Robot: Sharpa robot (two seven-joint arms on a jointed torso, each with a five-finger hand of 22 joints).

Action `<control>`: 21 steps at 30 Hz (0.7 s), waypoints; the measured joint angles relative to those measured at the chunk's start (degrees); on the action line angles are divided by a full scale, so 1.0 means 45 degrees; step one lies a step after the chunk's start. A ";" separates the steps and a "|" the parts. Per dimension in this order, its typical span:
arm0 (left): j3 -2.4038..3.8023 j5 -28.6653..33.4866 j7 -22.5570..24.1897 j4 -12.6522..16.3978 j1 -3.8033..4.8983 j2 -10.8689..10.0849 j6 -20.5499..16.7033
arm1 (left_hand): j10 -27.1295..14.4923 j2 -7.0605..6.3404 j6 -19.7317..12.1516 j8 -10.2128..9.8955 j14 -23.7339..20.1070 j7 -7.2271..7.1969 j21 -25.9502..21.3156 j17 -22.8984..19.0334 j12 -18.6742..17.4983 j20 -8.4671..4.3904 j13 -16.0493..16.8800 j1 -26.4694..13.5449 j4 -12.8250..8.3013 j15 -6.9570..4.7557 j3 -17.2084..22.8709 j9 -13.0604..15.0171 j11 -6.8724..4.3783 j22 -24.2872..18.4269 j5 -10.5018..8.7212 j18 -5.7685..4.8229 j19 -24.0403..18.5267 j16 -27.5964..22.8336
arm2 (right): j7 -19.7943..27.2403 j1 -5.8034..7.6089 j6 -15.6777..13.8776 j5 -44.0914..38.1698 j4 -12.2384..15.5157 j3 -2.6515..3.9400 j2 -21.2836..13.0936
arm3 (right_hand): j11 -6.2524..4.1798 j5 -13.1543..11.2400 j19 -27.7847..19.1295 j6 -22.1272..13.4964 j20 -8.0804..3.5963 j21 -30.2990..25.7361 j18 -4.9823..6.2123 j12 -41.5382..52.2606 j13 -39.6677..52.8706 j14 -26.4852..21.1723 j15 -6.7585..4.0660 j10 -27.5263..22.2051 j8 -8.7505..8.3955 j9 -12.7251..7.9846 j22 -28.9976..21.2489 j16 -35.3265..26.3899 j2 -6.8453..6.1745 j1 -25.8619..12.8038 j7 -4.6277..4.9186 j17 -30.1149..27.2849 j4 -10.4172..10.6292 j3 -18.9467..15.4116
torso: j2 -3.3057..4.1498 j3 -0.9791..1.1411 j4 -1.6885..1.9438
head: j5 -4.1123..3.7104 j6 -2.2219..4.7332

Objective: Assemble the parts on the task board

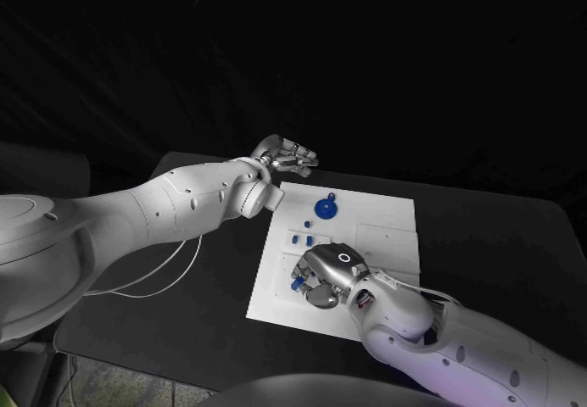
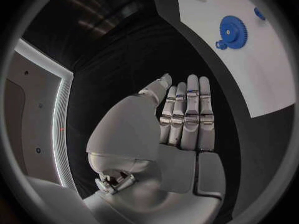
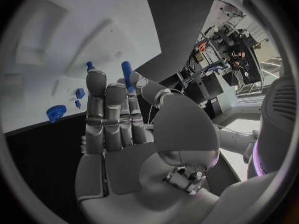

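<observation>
Our right hand (image 1: 326, 275) lies over the near left part of the task board (image 1: 385, 222), palm down, and in the right wrist view (image 3: 124, 134) its fingers are bent, curling in toward the thumb; a blue peg (image 3: 127, 75) stands up just past the fingertips, beside the thumb, but we cannot tell whether it is pinched or merely touched. Small blue parts (image 3: 79, 93) lie on the white board beyond the fingers, with a blue gear (image 3: 56, 113) close to the board's edge. Our left hand (image 1: 284, 156) hovers off the board's far left corner over the black table (image 1: 489, 237), fingers (image 2: 190, 112) straight and side by side, holding nothing. A larger blue gear (image 1: 326, 206) sits on the board near that hand.
</observation>
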 measured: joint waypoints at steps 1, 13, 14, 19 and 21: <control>0.0000 0.0001 0.0000 0.0001 0.0000 0.0001 0.0005 | 0.0000 0.0000 0.0000 0.0000 0.0000 0.0000 0.0000 0.0000 0.0000 0.0000 0.0000 0.0000 0.0000 0.0000 0.0000 0.0000 0.0000 0.0000 -0.0003 0.0000 0.0000 0.0000 | -0.0009 0.0000 0.0003 -0.0039 -0.0024 -0.0011 0.0015 | 0.0000 0.0000 0.0000 0.0003 0.0000 0.0000 0.0011 0.0000 0.0000 0.0000 0.0000 0.0000 -0.0001 0.0000 0.0000 0.0000 0.0001 0.0000 0.0003 0.0000 0.0000 0.0000 | 0.0000 0.0000 -0.0001 | 0.0002 -0.0007; -0.0003 0.0009 -0.0007 0.0001 0.0000 0.0012 0.0056 | 0.0000 0.0000 0.0000 0.0000 0.0000 0.0000 0.0000 0.0000 0.0000 0.0000 0.0000 0.0000 0.0000 0.0000 0.0001 0.0001 0.0000 0.0001 -0.0003 0.0000 0.0000 0.0000 | -0.0209 0.0002 0.0026 -0.0438 -0.0266 -0.0130 0.0309 | 0.0002 -0.0003 0.0000 -0.0008 0.0002 0.0000 0.0111 -0.0027 -0.0007 0.0000 0.0000 -0.0003 -0.0040 0.0005 0.0048 0.0000 0.0014 0.0015 0.0023 0.0011 -0.0070 0.0036 | -0.0004 -0.0006 -0.0002 | 0.0009 -0.0038; -0.0003 0.0010 -0.0007 0.0001 0.0000 0.0013 0.0061 | 0.0000 0.0000 0.0000 0.0000 0.0000 0.0000 0.0000 0.0000 0.0000 0.0000 0.0000 0.0000 -0.0001 0.0000 0.0001 0.0000 0.0000 -0.0024 -0.0003 0.0000 0.0000 0.0000 | -0.0243 0.0002 0.0026 -0.0470 -0.0304 -0.0157 0.0348 | 0.0002 -0.0006 0.0000 -0.0009 0.0002 0.0000 0.0112 -0.0028 -0.0007 0.0000 0.0001 -0.0003 -0.0039 0.0007 0.0048 0.0000 0.0015 0.0015 0.0023 0.0011 -0.0071 0.0035 | -0.0004 -0.0006 0.0001 | 0.0009 -0.0048; -0.0004 0.0012 -0.0009 0.0001 -0.0001 0.0014 0.0076 | 0.0000 0.0000 0.0000 0.0000 0.0000 0.0000 0.0000 0.0000 0.0000 0.0000 0.0000 0.0000 -0.0001 0.0000 0.0001 0.0000 0.0000 -0.0066 -0.0003 0.0000 0.0000 0.0000 | -0.0365 -0.0003 0.0033 -0.0567 -0.0436 -0.0275 0.0452 | 0.0003 -0.0011 0.0000 -0.0003 0.0003 0.0000 0.0114 -0.0029 -0.0004 0.0000 0.0001 -0.0005 0.0004 0.0012 0.0047 0.0000 0.0016 0.0017 0.0018 0.0011 -0.0073 0.0033 | -0.0004 -0.0006 0.0012 | 0.0040 -0.0085; -0.0005 0.0013 -0.0009 0.0001 -0.0001 0.0013 0.0083 | 0.0000 0.0000 0.0000 0.0000 0.0000 0.0000 0.0000 0.0000 0.0000 0.0000 0.0000 0.0000 -0.0001 0.0000 0.0001 0.0000 0.0000 -0.0066 -0.0003 0.0000 0.0000 0.0000 | -0.0427 -0.0005 0.0040 -0.0608 -0.0495 -0.0299 0.0465 | 0.0003 -0.0011 0.0000 0.0020 0.0003 0.0000 0.0114 -0.0038 -0.0003 0.0000 0.0001 -0.0006 0.0005 0.0012 0.0047 0.0000 0.0016 0.0018 -0.0005 0.0010 -0.0108 0.0067 | -0.0004 -0.0006 0.0013 | 0.0050 -0.0095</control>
